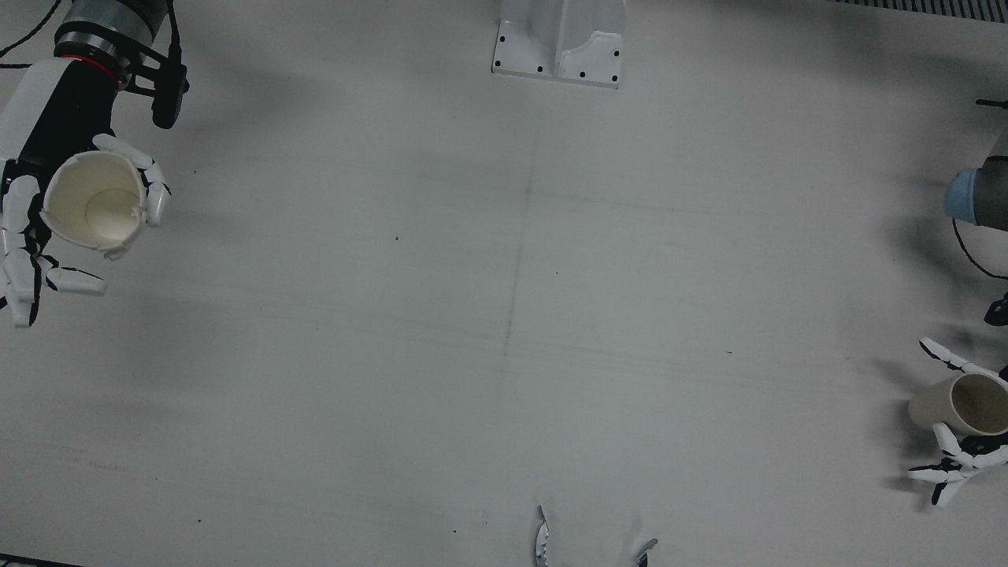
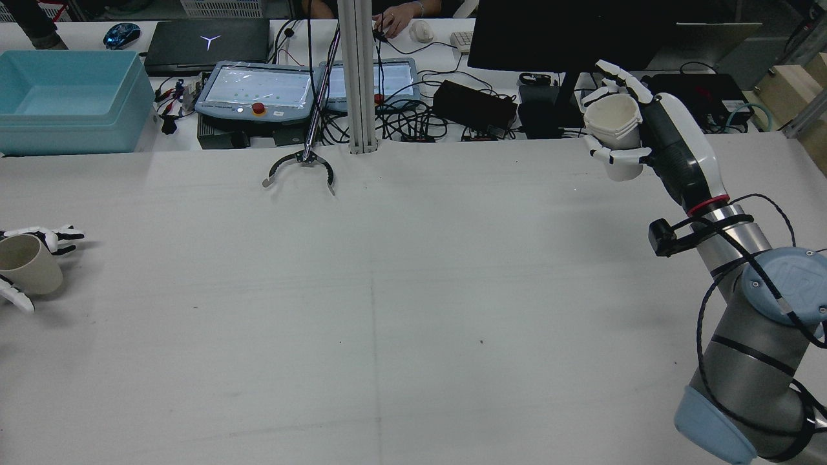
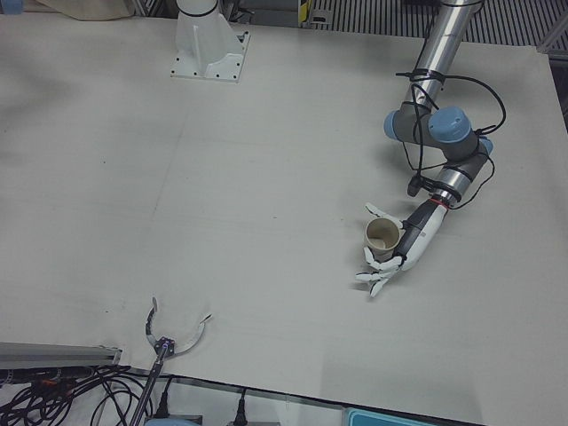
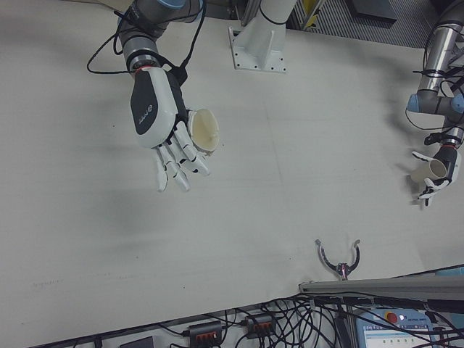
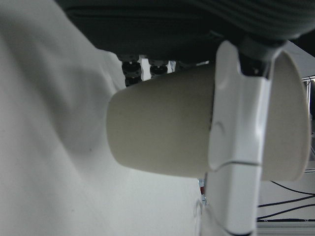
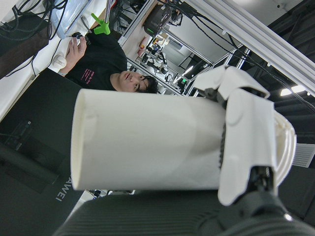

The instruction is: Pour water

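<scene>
Cups sit one in each of our hands. Our right hand (image 2: 652, 129) grips a white cup (image 2: 615, 132) raised above the tabletop's (image 2: 387, 290) far right, fingers (image 1: 153, 185) wrapped around its wall. Our left hand (image 3: 395, 253) clasps a beige cup (image 3: 382, 238) low over the tabletop's left edge, mouth upward.

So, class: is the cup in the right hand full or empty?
Empty: the front view looks into the cup in the right hand and shows its bare bottom.
</scene>
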Robot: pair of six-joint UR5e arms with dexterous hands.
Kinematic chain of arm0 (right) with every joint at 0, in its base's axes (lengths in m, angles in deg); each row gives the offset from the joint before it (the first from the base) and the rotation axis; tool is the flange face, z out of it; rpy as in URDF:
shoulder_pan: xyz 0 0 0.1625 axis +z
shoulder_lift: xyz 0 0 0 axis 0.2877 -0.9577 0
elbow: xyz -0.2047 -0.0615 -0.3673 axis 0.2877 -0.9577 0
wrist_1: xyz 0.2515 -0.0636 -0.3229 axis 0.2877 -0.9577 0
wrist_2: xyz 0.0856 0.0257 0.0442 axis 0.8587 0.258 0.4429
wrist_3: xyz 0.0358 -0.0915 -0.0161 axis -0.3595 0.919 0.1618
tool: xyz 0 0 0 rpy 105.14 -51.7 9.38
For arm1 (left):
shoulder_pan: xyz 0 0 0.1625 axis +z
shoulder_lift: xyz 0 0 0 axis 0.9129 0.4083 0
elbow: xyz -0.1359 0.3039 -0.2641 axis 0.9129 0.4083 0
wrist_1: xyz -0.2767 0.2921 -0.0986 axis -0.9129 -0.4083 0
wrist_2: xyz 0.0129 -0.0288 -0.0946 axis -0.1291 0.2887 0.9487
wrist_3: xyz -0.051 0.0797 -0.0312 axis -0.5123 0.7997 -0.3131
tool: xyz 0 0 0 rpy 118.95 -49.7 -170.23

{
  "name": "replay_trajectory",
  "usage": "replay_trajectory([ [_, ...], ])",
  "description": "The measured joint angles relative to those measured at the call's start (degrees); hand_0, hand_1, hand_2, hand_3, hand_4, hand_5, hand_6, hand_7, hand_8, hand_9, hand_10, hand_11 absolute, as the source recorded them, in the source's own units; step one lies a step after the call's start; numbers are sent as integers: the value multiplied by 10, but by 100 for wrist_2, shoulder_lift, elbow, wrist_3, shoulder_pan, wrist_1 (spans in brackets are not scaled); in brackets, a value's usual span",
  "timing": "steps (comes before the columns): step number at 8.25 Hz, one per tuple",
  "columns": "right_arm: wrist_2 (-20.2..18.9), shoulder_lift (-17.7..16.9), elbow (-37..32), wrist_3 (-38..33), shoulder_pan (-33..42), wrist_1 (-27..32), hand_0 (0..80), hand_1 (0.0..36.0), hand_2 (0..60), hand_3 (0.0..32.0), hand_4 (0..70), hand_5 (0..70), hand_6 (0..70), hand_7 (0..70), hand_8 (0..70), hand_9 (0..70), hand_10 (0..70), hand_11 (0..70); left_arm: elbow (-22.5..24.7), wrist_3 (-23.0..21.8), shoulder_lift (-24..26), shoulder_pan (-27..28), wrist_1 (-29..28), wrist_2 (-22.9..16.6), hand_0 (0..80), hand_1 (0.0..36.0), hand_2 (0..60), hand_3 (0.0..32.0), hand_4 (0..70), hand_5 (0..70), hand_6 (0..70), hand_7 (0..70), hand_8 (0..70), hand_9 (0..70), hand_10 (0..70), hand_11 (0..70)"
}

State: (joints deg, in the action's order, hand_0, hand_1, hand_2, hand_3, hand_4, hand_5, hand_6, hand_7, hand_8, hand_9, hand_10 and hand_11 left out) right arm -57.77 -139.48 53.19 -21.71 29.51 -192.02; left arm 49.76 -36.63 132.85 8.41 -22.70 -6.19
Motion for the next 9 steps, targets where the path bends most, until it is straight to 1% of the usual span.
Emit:
replay_trajectory([
  [1,0,1,0,3,0,0,599,330,350,22,0,126,245,368,101,124,0,0,-51,-5,3,11,-41,-11,653,109,0,0,649,464,204,149,88,16,80,127],
  [2,0,2,0,6,0,0,599,327,346,14,0,127,253,372,106,131,0,0,-96,-9,-5,12,-94,-19,690,124,0,0,559,80,194,135,83,13,76,125],
  [3,0,3,0,5,-3,0,599,326,343,16,0,126,248,371,105,130,0,0,-120,-10,-25,12,-154,-23,694,132,0,0,488,0,176,118,75,9,70,119],
  [4,0,4,0,3,-3,0,597,326,343,16,0,126,248,369,105,129,0,0,-131,-14,-51,12,-201,-25,718,141,0,0,418,0,161,111,70,8,66,115],
  [5,0,4,0,-2,-2,0,600,327,342,14,0,126,248,368,106,130,0,0,-135,-17,-69,8,-249,-25,716,148,0,8,291,0,113,81,55,2,54,100],
  [6,0,4,0,-5,-2,0,596,323,336,20,0,125,249,369,106,130,0,0,-136,-19,-97,5,-300,-25,766,163,0,108,203,0,76,60,47,0,43,87],
  [7,0,4,0,-7,0,0,596,325,340,18,0,125,249,371,105,129,0,0,-135,-23,-169,3,-379,-26,797,175,0,152,179,0,62,50,43,0,42,87],
  [8,0,4,0,-8,-3,0,599,326,342,16,0,126,252,379,105,130,0,0,-133,-27,-268,-2,-459,-25,800,178,0,162,171,0,54,43,39,0,41,86],
  [9,0,4,0,-8,-6,0,598,324,338,16,0,126,252,373,107,131,0,0,-127,-47,-368,-11,-520,-25,800,181,0,166,170,0,52,45,38,0,42,87],
])
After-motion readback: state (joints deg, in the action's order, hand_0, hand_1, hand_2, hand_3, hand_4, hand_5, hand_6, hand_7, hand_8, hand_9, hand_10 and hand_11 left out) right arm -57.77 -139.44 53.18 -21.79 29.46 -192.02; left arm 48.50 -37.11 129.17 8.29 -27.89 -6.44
